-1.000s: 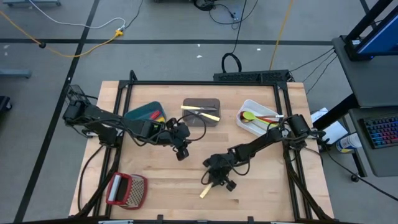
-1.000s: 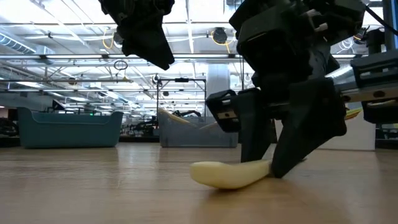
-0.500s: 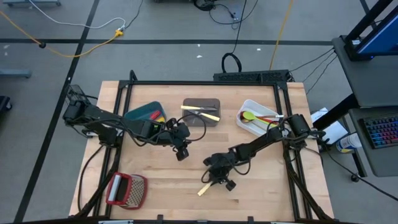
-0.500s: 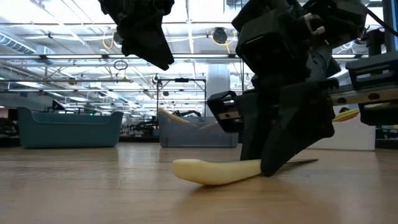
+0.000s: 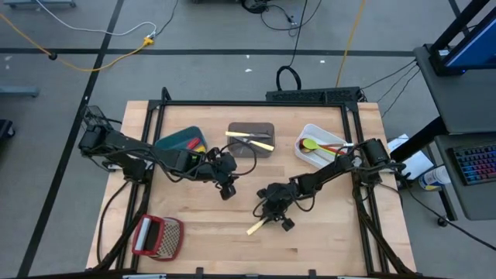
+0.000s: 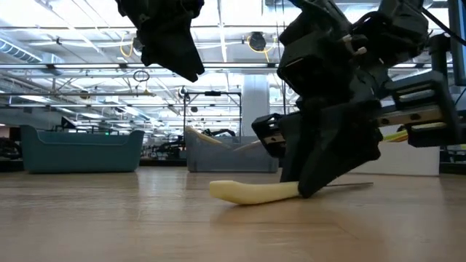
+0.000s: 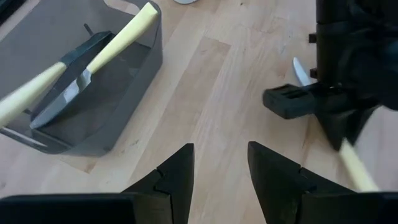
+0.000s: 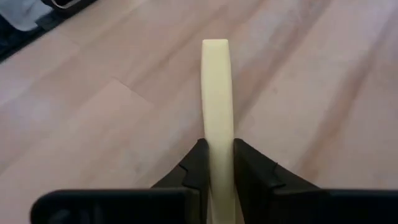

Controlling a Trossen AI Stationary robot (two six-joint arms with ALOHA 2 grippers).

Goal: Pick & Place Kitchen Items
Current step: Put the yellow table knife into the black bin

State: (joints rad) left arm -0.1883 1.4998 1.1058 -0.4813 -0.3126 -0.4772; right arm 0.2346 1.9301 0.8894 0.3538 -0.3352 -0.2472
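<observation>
A cream-handled knife lies mid-table, handle toward the near left, thin blade behind my right gripper, which is shut on it. My left gripper hovers open and empty above the table left of the knife; the left wrist view shows the gap between its fingers. The grey bin holds two cream-handled knives. The white bin holds green, red and orange utensils. The teal bin holds red and yellow utensils. My right gripper pinches the knife's cream handle between its two fingers, toward the blade end. The fingers come from above, slanting down, one on each side of the handle. The handle sticks out ahead, about level, low over the table; whether it is clear I cannot tell.
A red-framed metal grater lies at the near left corner. The three bins stand in a row along the far side. A black frame runs round the table's edges. Bare wood lies between the grater and the knife.
My right gripper has moved a little toward the table's far edge with the knife, which has gone along with it, its handle coming from drooping on the wood to about level.
</observation>
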